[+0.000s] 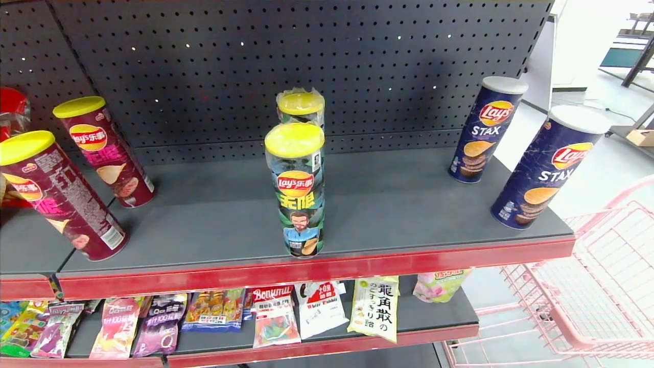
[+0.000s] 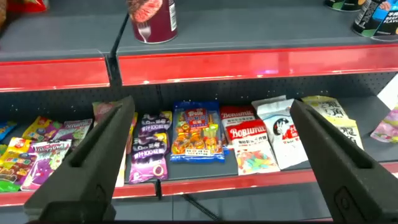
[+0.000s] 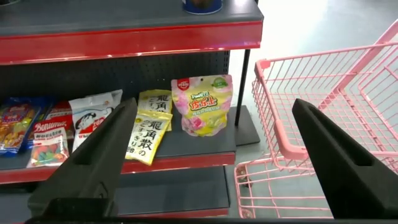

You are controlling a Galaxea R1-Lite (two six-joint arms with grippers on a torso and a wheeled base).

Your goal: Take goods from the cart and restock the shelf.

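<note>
The grey upper shelf board point(image 1: 219, 214) with a red front edge holds chip cans. Two maroon cans point(image 1: 104, 151) stand at the left, two green-blue cans with yellow lids point(image 1: 299, 194) stand one behind the other in the middle, and two navy cans point(image 1: 549, 168) stand at the right. The pink wire cart point(image 1: 567, 327) stands low at the right, beside the shelf end. My left gripper point(image 2: 210, 112) is open and holds nothing, facing the lower shelf's snack bags point(image 2: 198, 132). My right gripper point(image 3: 214, 109) is open and holds nothing, between the shelf end and the cart point(image 3: 273, 124).
The lower shelf point(image 1: 409, 317) carries a row of flat snack bags, including a yellow-white bag point(image 1: 375, 306) and a pink-green bag point(image 3: 202, 106) at its right end. A black pegboard point(image 1: 306, 61) backs the upper shelf. Bare floor lies to the right behind the cart.
</note>
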